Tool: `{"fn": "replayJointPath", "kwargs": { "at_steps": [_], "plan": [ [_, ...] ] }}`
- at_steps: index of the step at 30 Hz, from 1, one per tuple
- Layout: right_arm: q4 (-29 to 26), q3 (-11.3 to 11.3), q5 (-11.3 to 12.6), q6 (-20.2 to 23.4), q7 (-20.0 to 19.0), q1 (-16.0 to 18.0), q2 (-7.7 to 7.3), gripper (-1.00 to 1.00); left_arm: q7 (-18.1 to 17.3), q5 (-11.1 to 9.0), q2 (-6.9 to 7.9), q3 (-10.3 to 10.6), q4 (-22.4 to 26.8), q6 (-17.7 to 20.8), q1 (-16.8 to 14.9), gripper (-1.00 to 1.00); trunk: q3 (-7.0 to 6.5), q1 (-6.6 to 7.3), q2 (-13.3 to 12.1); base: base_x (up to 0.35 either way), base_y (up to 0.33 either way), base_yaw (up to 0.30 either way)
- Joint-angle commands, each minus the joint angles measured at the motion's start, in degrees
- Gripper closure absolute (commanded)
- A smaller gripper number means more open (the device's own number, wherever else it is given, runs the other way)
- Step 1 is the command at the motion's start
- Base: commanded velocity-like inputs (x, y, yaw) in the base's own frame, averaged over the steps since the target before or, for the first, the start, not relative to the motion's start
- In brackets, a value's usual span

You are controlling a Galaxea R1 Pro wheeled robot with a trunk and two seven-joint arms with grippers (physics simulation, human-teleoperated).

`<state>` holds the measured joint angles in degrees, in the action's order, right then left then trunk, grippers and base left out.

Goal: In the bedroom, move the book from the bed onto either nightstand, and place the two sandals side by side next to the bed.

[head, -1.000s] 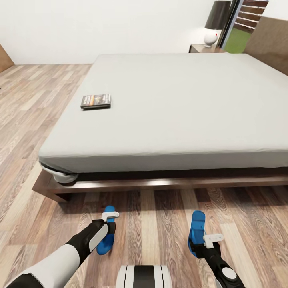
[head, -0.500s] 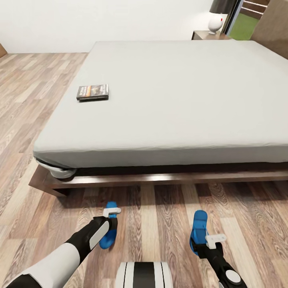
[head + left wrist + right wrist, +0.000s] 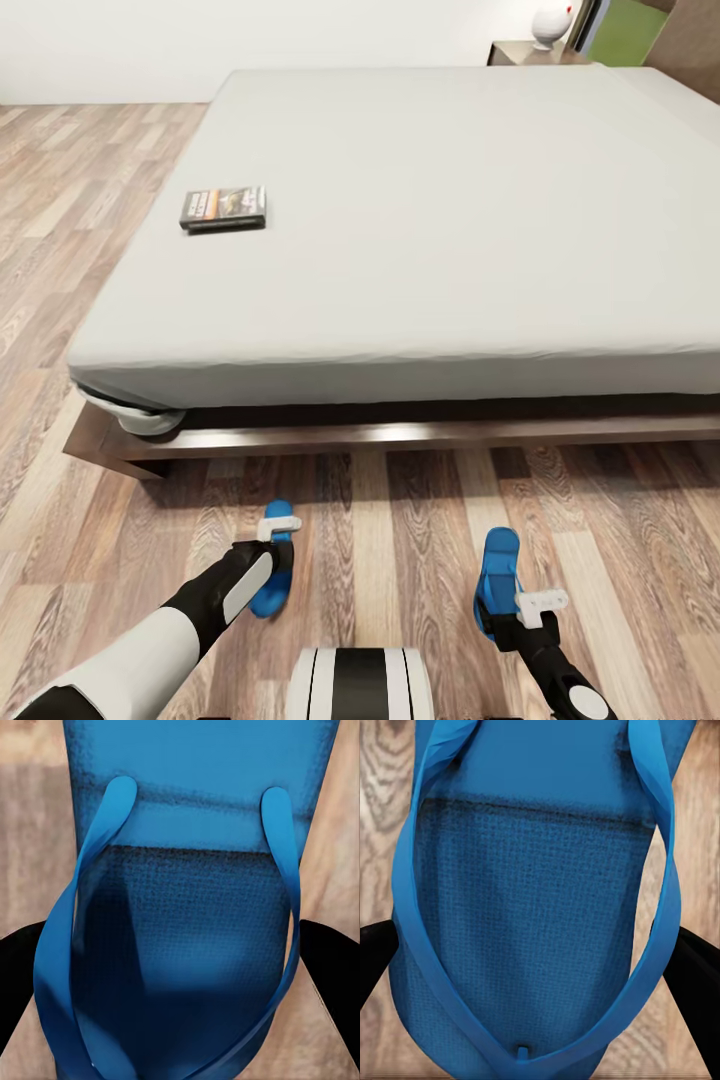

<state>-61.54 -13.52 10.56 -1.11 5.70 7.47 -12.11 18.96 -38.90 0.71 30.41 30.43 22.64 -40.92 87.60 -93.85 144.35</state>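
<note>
**A:** Wood-plank floor (image 3: 400,540) at side of bed (image 3: 400,430). Status?

**B:** Left gripper (image 3: 272,560) over left sandal (image 3: 270,590), right gripper (image 3: 515,615) over right sandal (image 3: 495,575). Fingers (image 3: 15,975) flanking each sole in wrist views, so probably clamped across the width; can't confirm contact.

**A:** Sandal (image 3: 540,907) spacing?

**B:** Well apart, both heels toward bed frame. Likely gripped at once to pull together side by side.

**A:** Book (image 3: 224,208)?

**B:** Flat on mattress near left edge, untouched. Nightstand (image 3: 525,52) far corner, beyond headboard end. Needs a drive round afterwards.
</note>
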Motion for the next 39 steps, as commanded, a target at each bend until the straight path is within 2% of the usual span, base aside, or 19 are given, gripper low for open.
{"fn": "replayJointPath", "kwargs": {
  "at_steps": [1,7,14,21,32,39],
  "plan": [
    [0.0,-0.3,0.6,-0.1,0.5,0.0,-0.09,1.0,0.5,-0.6,0.08,0.5,0.1,-0.2,0.0,1.0,0.26,-0.01,0.0,0.0,0.0,0.0],
    [-0.1,-0.3,0.6,-0.1,0.5,0.0,-0.1,1.0,0.1,-0.6,0.02,0.6,0.2,-1.9,0.0,1.0,0.48,-0.04,0.0,0.0,0.0,0.0],
    [-0.1,-0.3,0.6,-0.1,0.5,0.0,-0.1,1.0,0.3,-0.4,0.07,0.6,1.2,-1.3,0.0,1.0,0.48,-0.04,0.0,0.0,0.0,0.0],
    [-0.1,-0.3,0.5,-0.1,0.5,0.0,-0.1,1.0,0.4,-0.4,1.3,0.6,2.2,-1.2,0.0,1.0,2.03,-0.22,0.1,0.0,0.0,0.0],
    [0.0,-0.3,0.6,-0.1,0.5,0.0,-0.1,1.0,0.4,-0.4,1.57,0.6,2.2,-1.2,0.0,1.0,2.03,-0.22,0.1,0.0,0.0,0.0],
    [0.0,-0.3,0.6,-0.1,0.5,0.0,-0.11,1.0,0.4,-0.4,1.58,0.5,2.2,-1.8,0.0,1.0,3.59,-0.4,0.2,0.0,0.0,0.0]
  ]
}}
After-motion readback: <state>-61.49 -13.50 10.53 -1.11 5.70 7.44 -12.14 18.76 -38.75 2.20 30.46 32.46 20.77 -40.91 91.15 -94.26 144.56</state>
